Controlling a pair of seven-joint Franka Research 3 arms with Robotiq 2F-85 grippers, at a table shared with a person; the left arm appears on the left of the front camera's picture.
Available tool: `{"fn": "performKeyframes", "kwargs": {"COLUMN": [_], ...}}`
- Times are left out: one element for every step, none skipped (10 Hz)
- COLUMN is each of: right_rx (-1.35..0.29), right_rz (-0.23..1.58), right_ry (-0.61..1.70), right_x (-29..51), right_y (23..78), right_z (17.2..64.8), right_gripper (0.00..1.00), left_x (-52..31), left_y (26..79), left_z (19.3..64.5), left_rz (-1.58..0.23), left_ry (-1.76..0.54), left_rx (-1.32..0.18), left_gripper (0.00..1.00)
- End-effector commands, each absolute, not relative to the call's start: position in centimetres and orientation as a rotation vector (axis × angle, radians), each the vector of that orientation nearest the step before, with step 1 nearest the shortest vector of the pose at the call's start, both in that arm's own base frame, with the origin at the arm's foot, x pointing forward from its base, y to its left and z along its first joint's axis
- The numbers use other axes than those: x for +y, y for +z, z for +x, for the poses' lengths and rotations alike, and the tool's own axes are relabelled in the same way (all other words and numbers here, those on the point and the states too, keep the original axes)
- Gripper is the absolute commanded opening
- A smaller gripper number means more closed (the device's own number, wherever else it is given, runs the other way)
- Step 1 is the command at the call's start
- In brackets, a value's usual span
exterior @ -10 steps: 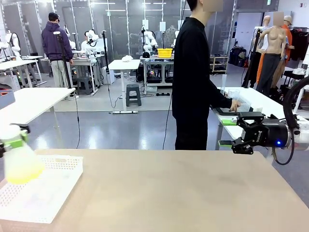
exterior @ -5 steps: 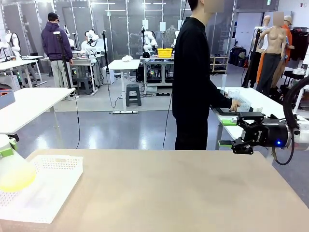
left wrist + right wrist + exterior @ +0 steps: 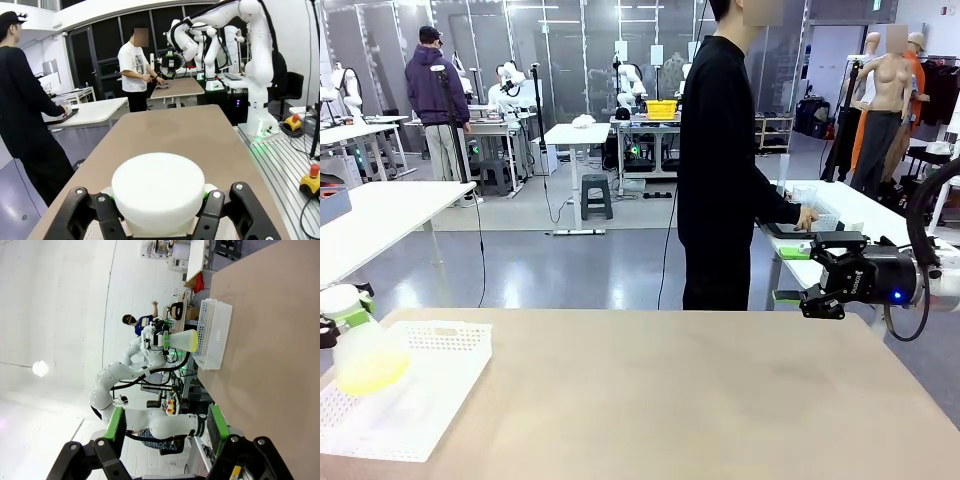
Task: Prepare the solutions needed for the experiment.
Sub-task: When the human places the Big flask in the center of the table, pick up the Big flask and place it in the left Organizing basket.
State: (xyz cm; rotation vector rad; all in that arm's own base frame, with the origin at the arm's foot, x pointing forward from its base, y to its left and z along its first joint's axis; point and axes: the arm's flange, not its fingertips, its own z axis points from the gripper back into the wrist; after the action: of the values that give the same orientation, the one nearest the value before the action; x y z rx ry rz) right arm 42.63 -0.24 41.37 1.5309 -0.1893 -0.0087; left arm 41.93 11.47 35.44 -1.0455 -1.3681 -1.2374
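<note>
While I am watching the front view, my left gripper (image 3: 342,312) is clenching the neck of a translucent flask (image 3: 365,358) just below its white cap (image 3: 338,299), at the table's left edge. Pale yellow-green solution (image 3: 368,375) is glowing in the flask's wide bottom, which is hanging over the near left part of a white perforated basket (image 3: 440,372); I cannot tell whether the flask is touching the basket. My right gripper (image 3: 798,297) is hovering at the far right of the tan table (image 3: 700,400), its jaws standing apart with nothing between them. A person (image 3: 720,160) in black is standing beyond the table's far edge, one hand (image 3: 806,218) resting on a side table to the right.

Through the left wrist view, I am looking down on the cap (image 3: 158,187), which is sitting squarely between the left gripper's fingers (image 3: 210,212), green pads pressing in on both sides. The bare table top (image 3: 185,130) is running away beyond it.

Through the right wrist view, rolled sideways, the right gripper's green-padded fingers (image 3: 216,422) are standing spread and holding nothing. Well away across the table (image 3: 270,340), the left gripper (image 3: 161,339) is gripping the flask (image 3: 182,340) by its neck, the yellow-green solution (image 3: 190,341) lying at the end facing the basket (image 3: 214,332).
</note>
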Motion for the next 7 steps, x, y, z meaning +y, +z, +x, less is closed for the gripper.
{"fn": "performKeyframes", "kwargs": {"right_rx": [-0.190, -0.190, -0.190, -0.190, -0.190, -0.190, -0.190], "right_rz": [1.532, 1.532, 1.532, 1.532, 1.532, 1.532, 1.532], "right_ry": [-0.005, -0.005, -0.005, -0.005, -0.005, -0.005, -0.005], "right_x": [-0.2, -0.2, -0.2, -0.2, -0.2, -0.2, -0.2], "right_y": [41.5, 41.5, 41.5, 41.5, 41.5, 41.5, 41.5], "right_z": [42.6, 42.6, 42.6, 42.6, 42.6, 42.6, 42.6], "right_gripper": [0.82, 0.82, 0.82, 0.82, 0.82, 0.82, 0.82], "left_x": [11.1, 11.0, 10.9, 10.7, 10.6, 10.6, 10.5], "left_y": [34.6, 34.0, 33.2, 32.4, 31.6, 30.9, 30.3], "left_z": [43.9, 44.2, 44.6, 44.9, 45.4, 45.5, 45.6], "left_rz": [-1.023, -1.028, -1.030, -1.030, -1.034, -1.043, -1.051], "left_ry": [-1.241, -1.238, -1.226, -1.207, -1.211, -1.208, -1.210], "left_rx": [-1.380, -1.375, -1.376, -1.379, -1.381, -1.379, -1.378], "left_gripper": [0.01, 0.01, 0.01, 0.01, 0.01, 0.01, 0.01]}}
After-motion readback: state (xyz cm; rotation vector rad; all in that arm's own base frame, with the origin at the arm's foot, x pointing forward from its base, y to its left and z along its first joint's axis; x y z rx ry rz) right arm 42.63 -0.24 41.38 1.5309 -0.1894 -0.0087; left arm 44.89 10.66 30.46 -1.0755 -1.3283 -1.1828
